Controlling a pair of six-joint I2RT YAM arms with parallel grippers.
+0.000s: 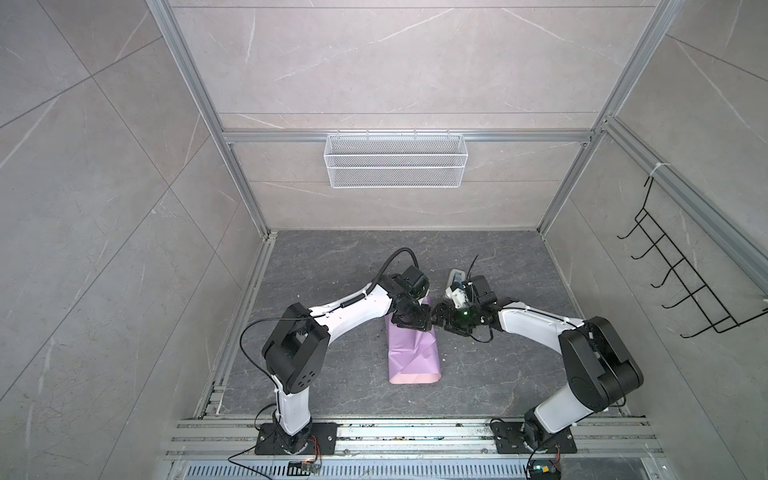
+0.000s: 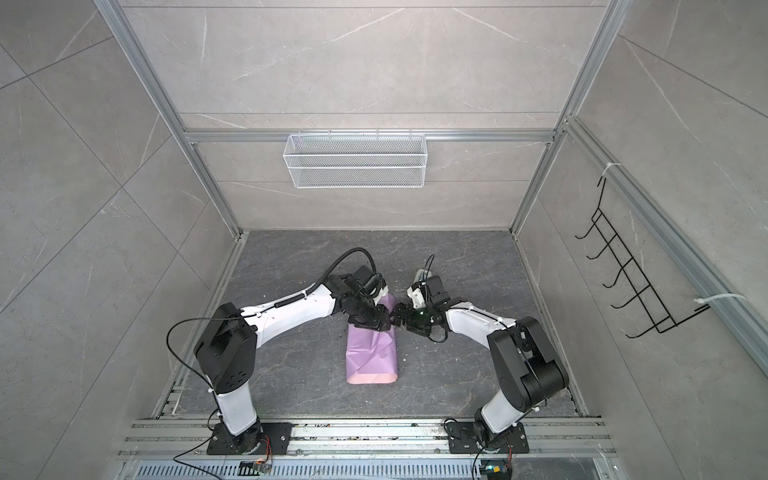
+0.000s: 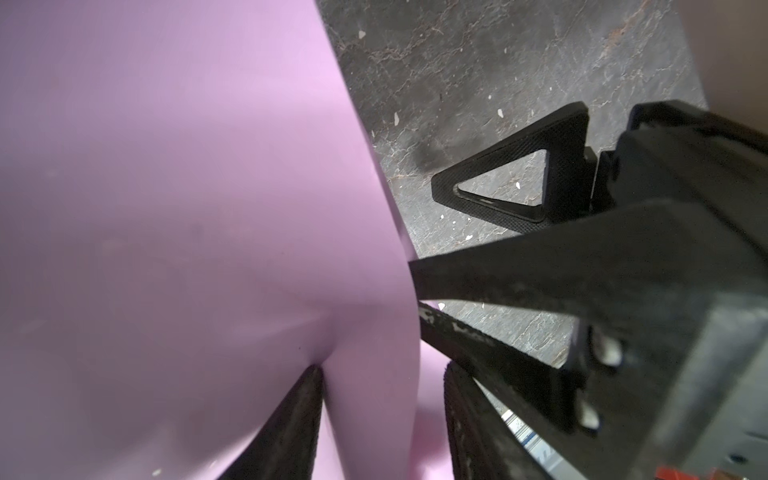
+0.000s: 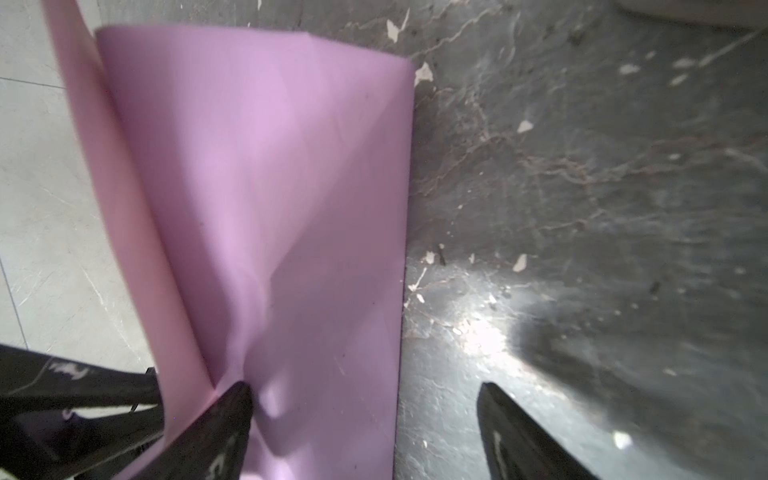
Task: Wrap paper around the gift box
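Paper [image 1: 413, 353] lilac-side out, left gripper [image 3: 382, 370] tilted down, half-parted, right gripper [image 4: 365, 386] wide, facing each other

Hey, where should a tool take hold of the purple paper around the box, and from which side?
Likely the lifted flap of the paper, where its pink underside shows in the right wrist view. It stands off the rest of the sheet, so its free edge can be pinched across both faces, coming from above. Elsewhere the sheet is bulged and creased, with an open edge at its near end.
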